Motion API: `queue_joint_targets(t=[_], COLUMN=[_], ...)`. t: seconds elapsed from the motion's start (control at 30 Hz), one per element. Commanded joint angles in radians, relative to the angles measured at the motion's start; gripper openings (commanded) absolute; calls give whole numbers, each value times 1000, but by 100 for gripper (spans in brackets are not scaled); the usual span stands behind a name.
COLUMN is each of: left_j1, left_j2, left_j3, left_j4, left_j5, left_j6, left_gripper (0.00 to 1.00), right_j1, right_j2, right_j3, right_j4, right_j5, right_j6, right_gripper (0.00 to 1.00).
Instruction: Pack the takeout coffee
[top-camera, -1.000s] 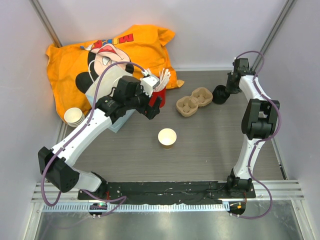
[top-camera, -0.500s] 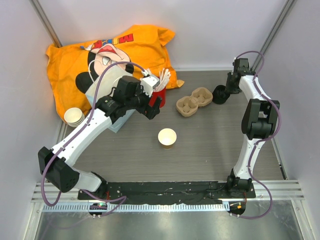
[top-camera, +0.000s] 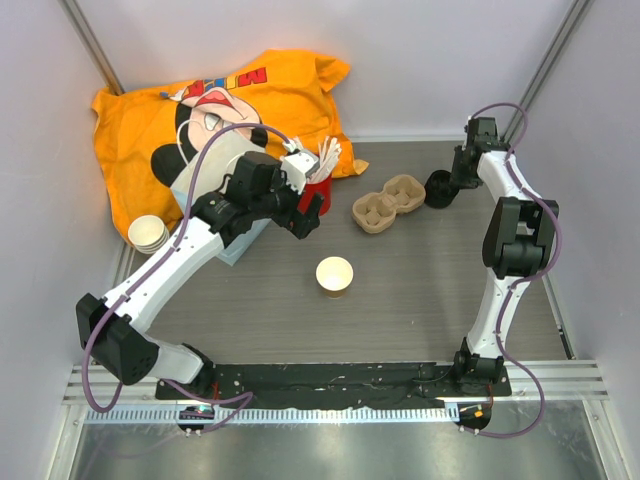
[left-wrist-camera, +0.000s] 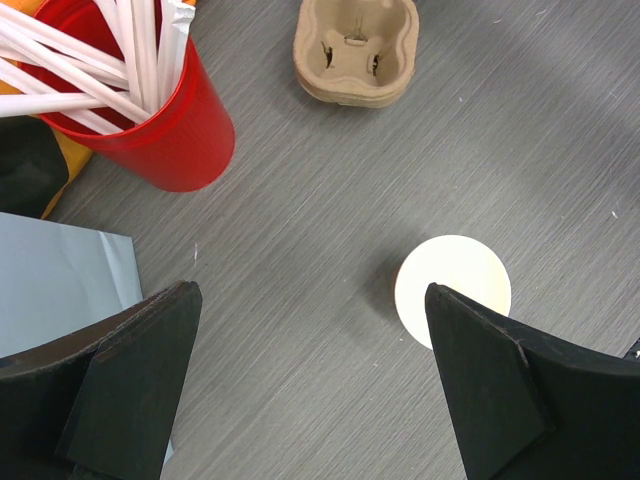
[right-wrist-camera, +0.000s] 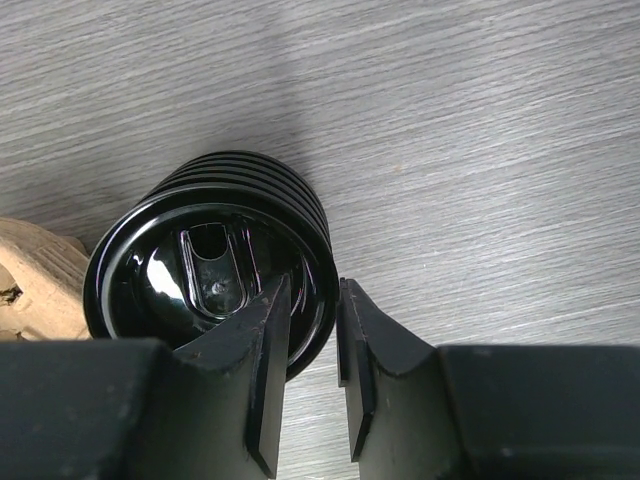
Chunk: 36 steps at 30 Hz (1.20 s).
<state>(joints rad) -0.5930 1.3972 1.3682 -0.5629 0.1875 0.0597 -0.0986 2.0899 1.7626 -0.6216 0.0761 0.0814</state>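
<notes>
At far right of tabletop (top-camera: 420, 290), just beside carrier (top-camera: 388, 203): right gripper (right-wrist-camera: 313, 290) working lid stack (right-wrist-camera: 260, 175), jaws parted around rim of top lid (right-wrist-camera: 215, 275). Probably fetching a lid. Cup (top-camera: 334, 275) standing mid-tabletop, lidless, well apart. Left gripper (left-wrist-camera: 310, 300) hovering near it, jaws gaping, empty. Next: peeling one lid only. Walls crowding; open room lying cupward.

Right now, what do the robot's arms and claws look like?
Both arms are skinny white tubes with chunky black joints: the left arm and the right arm. A thin purple cable loops along each. The left claw and right claw each have two flat black wedge-shaped fingers.
</notes>
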Motion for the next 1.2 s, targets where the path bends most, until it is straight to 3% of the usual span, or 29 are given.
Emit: queue_joint_targets(t=[0.0, 0.77, 1.17], left_j1=[5, 5, 4], left_j2=[-30, -29, -32], left_j3=[3, 5, 9], left_j4=[15, 14, 12], left_j5=[20, 21, 18], left_j6=[-8, -9, 8], left_gripper=[100, 100, 100], right_j1=[-3, -3, -3], right_j2=[4, -36, -79], right_j3=[0, 26, 106], right_j4=[19, 13, -50], right_j5=[-2, -10, -36], right_j6=[3, 6, 11], right_gripper=[31, 9, 7])
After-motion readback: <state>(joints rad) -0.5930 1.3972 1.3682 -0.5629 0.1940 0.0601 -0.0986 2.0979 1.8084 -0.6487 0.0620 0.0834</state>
